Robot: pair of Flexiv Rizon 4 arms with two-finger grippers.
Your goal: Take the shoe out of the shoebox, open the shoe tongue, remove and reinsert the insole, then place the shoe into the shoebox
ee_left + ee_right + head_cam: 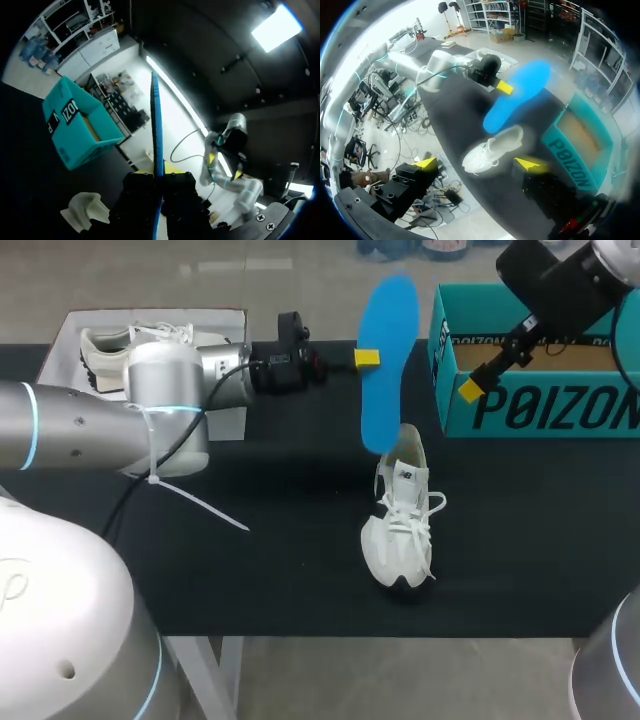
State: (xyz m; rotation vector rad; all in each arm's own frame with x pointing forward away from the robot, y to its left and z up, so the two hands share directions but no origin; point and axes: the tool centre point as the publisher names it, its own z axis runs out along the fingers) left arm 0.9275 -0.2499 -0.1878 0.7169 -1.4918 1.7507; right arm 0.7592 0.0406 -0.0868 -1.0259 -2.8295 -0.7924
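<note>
- The left pincer (366, 358) is closed on the blue insole (388, 350), which is gripped at mid-length from both sides and held upright. Its lower end is at the heel opening of the shoe (400, 525); whether it touches cannot be told.
- The right pincer (477, 163) is spread wide with nothing between its fingers, and is held over the front wall of the teal shoebox (540, 405).
- The shoe is stood on the dark surface (250, 560), outside the shoebox and near it.
- Judged done: shoe taken out, insole removed — the tongue presumably opened. Left: insole to be reinserted, shoe to be placed into the shoebox.
</note>
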